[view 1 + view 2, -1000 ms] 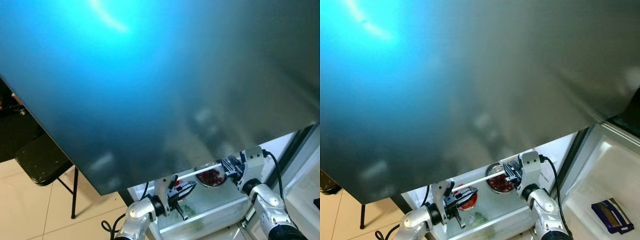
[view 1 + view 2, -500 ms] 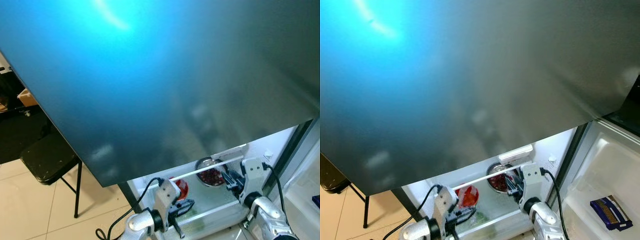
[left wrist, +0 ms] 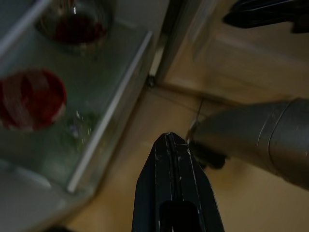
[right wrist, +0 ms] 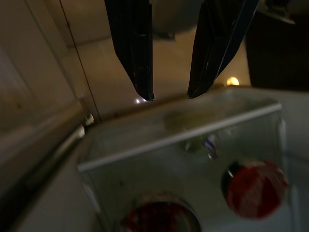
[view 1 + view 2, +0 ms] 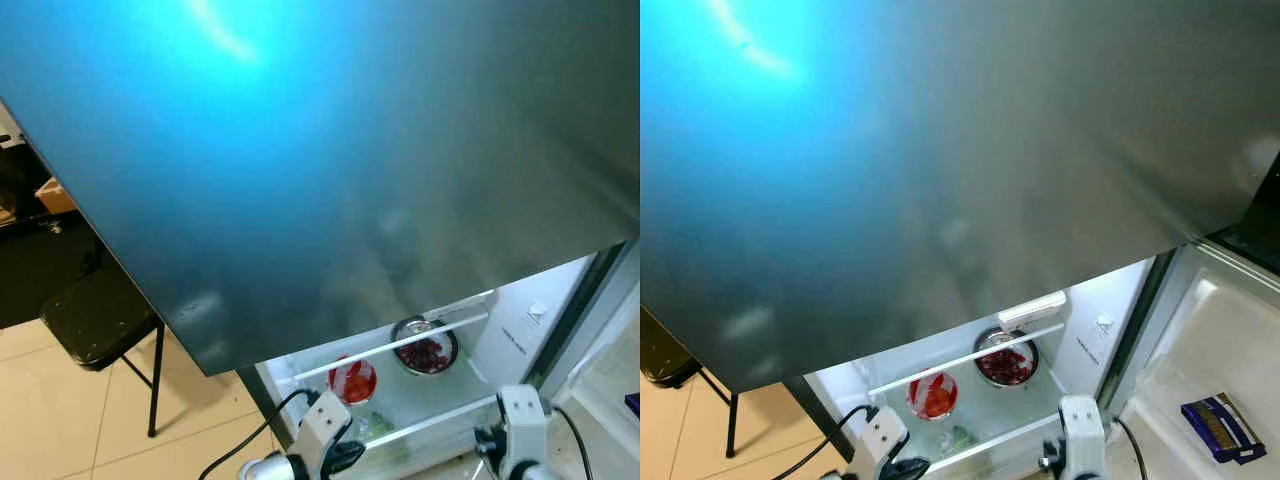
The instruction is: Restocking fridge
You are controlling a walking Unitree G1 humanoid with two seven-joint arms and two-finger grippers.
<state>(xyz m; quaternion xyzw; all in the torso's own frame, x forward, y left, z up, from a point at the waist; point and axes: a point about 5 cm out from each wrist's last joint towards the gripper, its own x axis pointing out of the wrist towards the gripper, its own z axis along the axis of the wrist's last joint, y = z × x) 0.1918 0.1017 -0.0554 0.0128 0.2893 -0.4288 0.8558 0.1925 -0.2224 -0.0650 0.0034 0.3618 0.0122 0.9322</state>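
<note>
Two bowls sit on the glass shelf (image 5: 440, 410) of the open fridge in your left eye view: a red bowl (image 5: 352, 380) toward the left and a steel bowl of dark red food (image 5: 425, 350) to its right, behind a white rail. A large grey door panel (image 5: 330, 150) covers most of this view. A black chair (image 5: 90, 320) stands on the tiled floor at left. Both arms sit low, in front of the shelf.

From the right eye view, note the blue packet (image 5: 1218, 428) in the door bin at right.

On the left wrist view, the left gripper (image 3: 169, 145) has its jaws clenched together, holding nothing, outside the shelf edge above the floor.

On the right wrist view, the right gripper (image 4: 169, 94) has its jaws released and spread, empty, clear of the shelf front; green items (image 4: 193, 140) lie on the glass.
</note>
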